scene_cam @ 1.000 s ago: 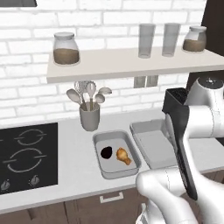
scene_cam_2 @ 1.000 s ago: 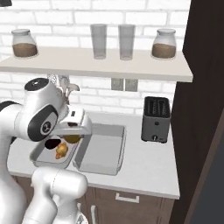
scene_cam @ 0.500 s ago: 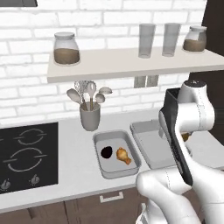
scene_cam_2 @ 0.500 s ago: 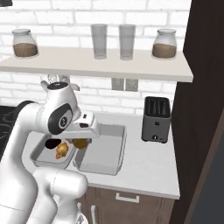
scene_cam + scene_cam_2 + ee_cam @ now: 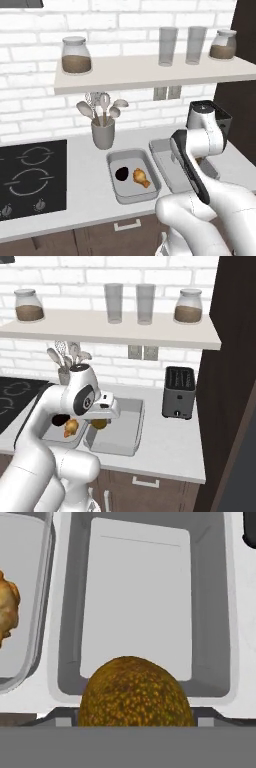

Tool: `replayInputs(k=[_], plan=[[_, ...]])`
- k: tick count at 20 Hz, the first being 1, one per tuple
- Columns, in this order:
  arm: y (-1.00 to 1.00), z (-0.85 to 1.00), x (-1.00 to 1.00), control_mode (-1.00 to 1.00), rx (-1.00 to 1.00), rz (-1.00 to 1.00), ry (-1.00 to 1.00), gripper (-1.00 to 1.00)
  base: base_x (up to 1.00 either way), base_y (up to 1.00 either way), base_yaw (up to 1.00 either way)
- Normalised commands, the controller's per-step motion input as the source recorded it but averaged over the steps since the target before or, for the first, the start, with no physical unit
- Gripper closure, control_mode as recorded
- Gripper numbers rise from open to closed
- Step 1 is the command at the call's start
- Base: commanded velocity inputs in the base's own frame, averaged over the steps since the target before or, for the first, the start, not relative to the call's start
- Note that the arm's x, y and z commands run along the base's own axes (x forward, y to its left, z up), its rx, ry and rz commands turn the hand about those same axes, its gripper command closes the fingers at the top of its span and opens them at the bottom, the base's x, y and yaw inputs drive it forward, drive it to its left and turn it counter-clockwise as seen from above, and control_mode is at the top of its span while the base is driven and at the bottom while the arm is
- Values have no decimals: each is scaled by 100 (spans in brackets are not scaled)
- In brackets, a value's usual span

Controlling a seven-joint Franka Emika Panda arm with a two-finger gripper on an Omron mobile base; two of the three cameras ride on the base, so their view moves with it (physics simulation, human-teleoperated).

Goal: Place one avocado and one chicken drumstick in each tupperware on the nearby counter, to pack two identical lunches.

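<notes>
The two-finger gripper [image 5: 101, 421] holds the olive-brown speckled avocado [image 5: 135, 693] between its wide-set jaws, above the counter.

Directly below the gripper lies a shallow grey rectangular tupperware [image 5: 210, 602], with nothing in it. Beside it, the second grey tupperware [image 5: 112, 186] contains the near-black avocado [image 5: 121, 173] and the golden-orange chicken drumstick [image 5: 140, 177].

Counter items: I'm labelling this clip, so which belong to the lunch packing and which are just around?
Job: olive-brown avocado in the gripper; two tupperwares; near-black avocado; golden drumstick.
Bystanders: utensil cup, toaster, shelf jars, glasses, hob.
</notes>
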Motion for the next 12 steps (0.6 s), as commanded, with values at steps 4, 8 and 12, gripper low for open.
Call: replayInputs(k=[4,8,12], plan=[[-5,-49,59,-100,0,0,5,100,0,0,0],[-15,-33,53,-100,0,0,5,100,0,0,0],[-19,-36,59,-100,2,0,4,100,0,0,0]])
